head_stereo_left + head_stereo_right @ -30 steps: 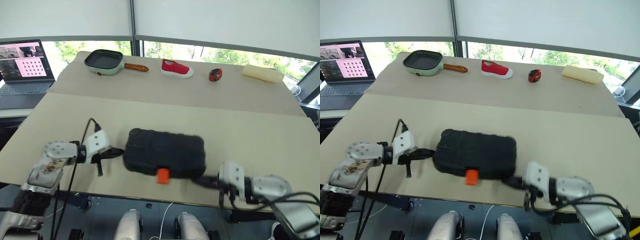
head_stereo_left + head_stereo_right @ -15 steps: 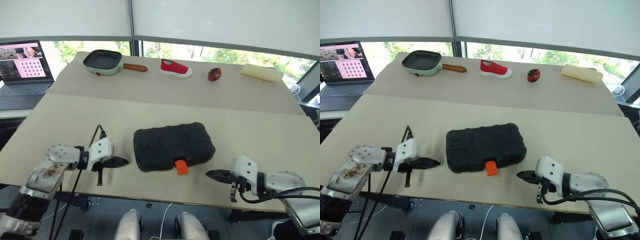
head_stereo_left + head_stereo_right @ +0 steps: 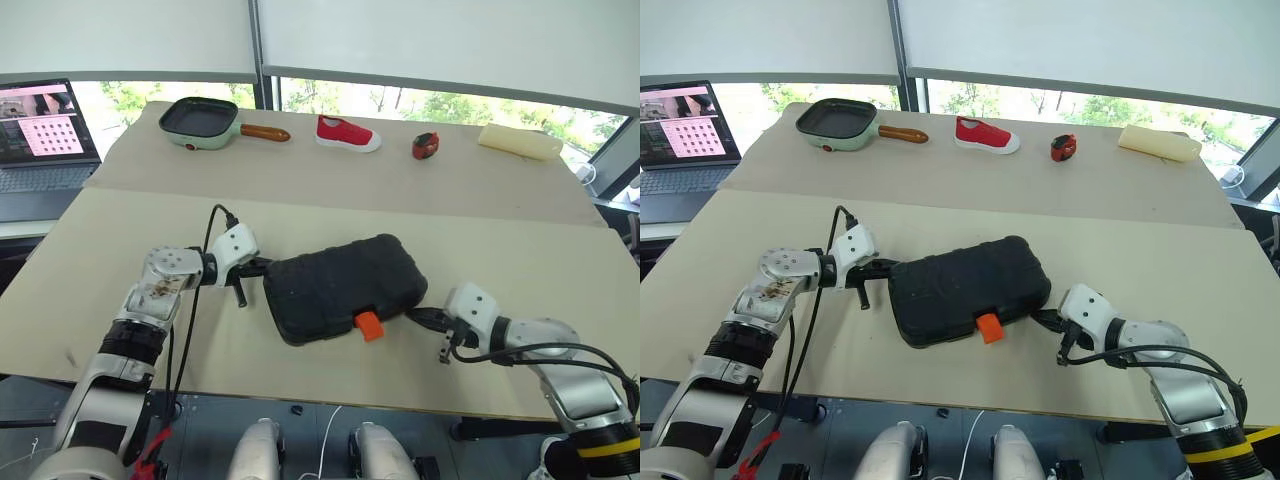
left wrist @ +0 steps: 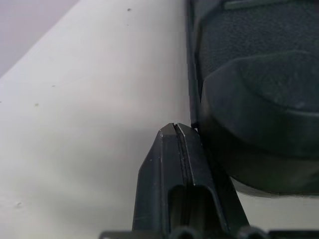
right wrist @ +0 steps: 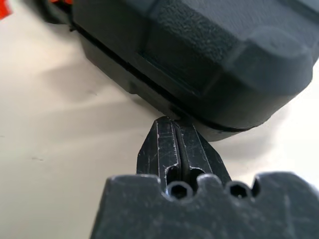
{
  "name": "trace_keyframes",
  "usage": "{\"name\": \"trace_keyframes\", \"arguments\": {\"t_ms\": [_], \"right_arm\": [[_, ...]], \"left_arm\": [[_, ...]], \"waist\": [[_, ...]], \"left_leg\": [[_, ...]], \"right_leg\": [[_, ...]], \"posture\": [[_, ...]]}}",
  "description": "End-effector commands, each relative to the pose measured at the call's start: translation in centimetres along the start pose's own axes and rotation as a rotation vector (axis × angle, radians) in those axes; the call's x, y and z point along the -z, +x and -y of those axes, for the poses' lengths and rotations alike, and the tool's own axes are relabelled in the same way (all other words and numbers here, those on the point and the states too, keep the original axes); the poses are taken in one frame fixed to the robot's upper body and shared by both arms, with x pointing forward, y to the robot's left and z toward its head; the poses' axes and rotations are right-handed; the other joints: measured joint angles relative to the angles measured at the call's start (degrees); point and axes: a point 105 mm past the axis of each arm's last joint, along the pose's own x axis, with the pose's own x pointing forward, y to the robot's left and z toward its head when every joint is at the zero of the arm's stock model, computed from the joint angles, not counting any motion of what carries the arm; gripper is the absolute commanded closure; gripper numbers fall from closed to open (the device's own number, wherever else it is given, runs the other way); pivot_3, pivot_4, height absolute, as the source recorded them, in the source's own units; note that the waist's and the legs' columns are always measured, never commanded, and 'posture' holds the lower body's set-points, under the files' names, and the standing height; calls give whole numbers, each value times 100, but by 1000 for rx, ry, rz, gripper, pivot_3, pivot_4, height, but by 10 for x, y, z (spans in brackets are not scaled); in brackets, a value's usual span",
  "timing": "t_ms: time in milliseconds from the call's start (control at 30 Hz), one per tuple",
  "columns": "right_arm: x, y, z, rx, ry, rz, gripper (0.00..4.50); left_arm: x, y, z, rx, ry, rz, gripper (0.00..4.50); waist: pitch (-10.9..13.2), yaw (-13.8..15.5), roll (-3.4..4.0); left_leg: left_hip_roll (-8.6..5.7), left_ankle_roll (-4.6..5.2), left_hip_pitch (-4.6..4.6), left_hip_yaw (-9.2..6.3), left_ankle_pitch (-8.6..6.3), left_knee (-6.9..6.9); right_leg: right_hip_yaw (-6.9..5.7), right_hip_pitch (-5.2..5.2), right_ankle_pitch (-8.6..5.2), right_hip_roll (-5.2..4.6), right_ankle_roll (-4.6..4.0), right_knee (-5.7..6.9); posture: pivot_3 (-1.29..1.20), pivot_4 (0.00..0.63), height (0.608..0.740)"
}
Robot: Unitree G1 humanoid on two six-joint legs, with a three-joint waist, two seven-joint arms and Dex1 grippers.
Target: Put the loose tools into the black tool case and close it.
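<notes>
Two pairs of pressed-together fingers flank the pebbled, round-cornered black tool case (image 3: 343, 288).

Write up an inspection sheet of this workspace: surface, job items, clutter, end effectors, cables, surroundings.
Surface: beige table, bare around the case.
Job items: black tool case closed, lying askew, orange latch toward the near edge; loose tools: nothing seen.
Clutter: green pan, red shoe, small red-and-black object, pale block along the far side.
End effectors: left end effector shut at the case's left end; right end effector shut at its right end.
Cables: black cable on the left wrist.
Surroundings: laptop, windows.
</notes>
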Motion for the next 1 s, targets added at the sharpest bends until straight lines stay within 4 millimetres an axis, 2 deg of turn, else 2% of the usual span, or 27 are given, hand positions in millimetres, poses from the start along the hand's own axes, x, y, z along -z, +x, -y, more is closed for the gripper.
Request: {"name": "trace_keyframes", "arguments": {"t_ms": [33,233,300,333,367,433,567,600,700,867,1000], "right_arm": [[-10,-11,12,75,-14,30,4500],[-8,-24,5,85,10,28,4500],[-11,-31,-1,54,31,33,4500],[-18,-35,-6,23,62,57,4500],[-26,-39,-13,-17,88,81,4500],[-37,-44,-24,-77,114,109,4500],[-45,-48,-35,-135,114,111,4500],[-48,-49,-36,-135,120,117,4500],[-55,-50,-36,-116,143,141,4500],[-70,-49,-41,-123,167,189,4500],[-73,-41,-47,-128,173,195,4500]], "left_arm": [[-9,-13,15,98,8,26,4467],[-17,-30,-3,50,16,14,4467],[-34,-32,-17,32,18,50,4467],[-53,-30,-20,52,5,96,4467],[-71,-25,-16,104,10,137,4467],[-94,-11,-3,204,42,180,4467],[-108,24,21,299,109,202,4467],[-108,37,29,321,128,201,4467],[-87,66,46,375,186,118,4467],[-59,67,56,422,258,37,4467],[-55,66,55,411,251,37,4467]], "waist": [[0,-5,0],[0,72,0],[1,121,0],[1,129,0],[1,148,0],[1,141,0],[-1,115,2],[-1,110,2],[0,101,1],[-4,58,6],[-5,49,7]], "left_leg": [[0,0,0,0,0,0],[-1,-1,1,-3,1,0],[-3,-1,0,-3,1,0],[-3,-1,-2,-4,1,0],[-3,0,-3,-4,1,1],[-5,0,-9,-9,1,4],[-7,1,0,-9,0,6],[-6,1,1,-10,0,5],[-7,1,0,-14,1,6],[1,1,4,-23,1,6],[3,0,41,-22,0,5]], "right_leg": [[0,0,0,-1,0,0],[-5,3,0,-2,0,1],[-5,2,0,-2,1,1],[-7,2,0,-1,1,-1],[-7,3,0,-2,1,0],[-8,2,1,-2,4,0],[-5,14,1,-3,8,-7],[-4,13,1,0,7,-7],[-3,13,2,5,6,-5],[5,13,5,19,-1,-5],[2,52,3,18,-2,-9]], "posture": [[0,150,740],[0,150,740],[0,150,740],[0,150,740],[0,150,740],[0,150,740],[0,150,740],[0,150,740],[0,150,740],[0,150,740],[0,150,740]]}}
